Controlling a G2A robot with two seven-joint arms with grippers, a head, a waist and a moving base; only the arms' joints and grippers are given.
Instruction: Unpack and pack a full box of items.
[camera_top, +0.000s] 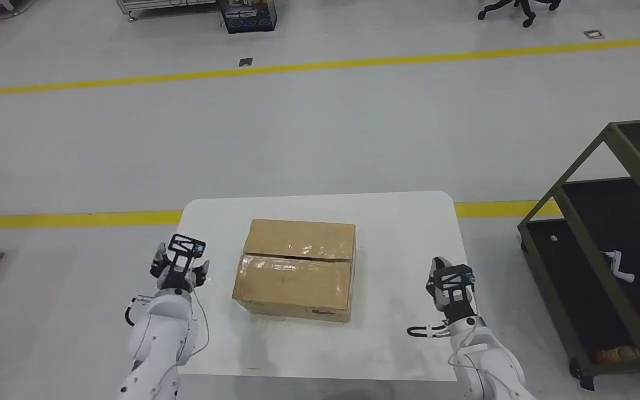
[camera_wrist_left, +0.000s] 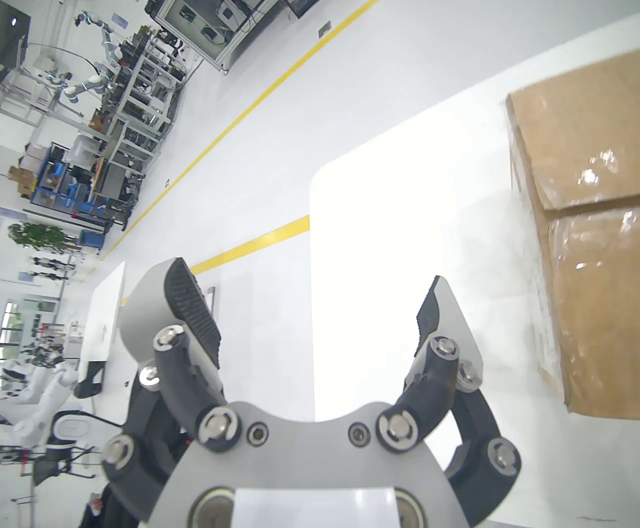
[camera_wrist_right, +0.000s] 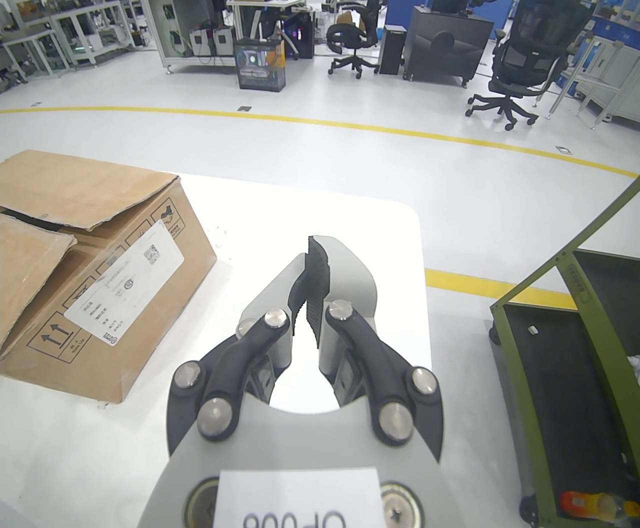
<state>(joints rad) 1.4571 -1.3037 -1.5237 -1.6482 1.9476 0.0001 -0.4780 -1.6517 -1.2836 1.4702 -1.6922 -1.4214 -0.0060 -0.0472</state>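
Box (camera_top: 296, 268) sits central on the table (camera_top: 400, 225), flaps folded; left gripper (camera_wrist_left: 310, 300) gapes at its left edge, right gripper (camera_wrist_right: 312, 260) clenched near its right.

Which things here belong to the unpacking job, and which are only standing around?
Job: cardboard box, flaps down, on white table; left gripper, open; right gripper, shut.
Standing around: green cart beside the table; office chairs; yellow floor lines.

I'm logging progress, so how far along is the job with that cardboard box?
Nothing looks done: the cardboard box sits on the white table, flaps folded over. Nothing is in hand: the left gripper is open, the right gripper shut empty, both clear of the box. Opening, unpacking, repacking remain.
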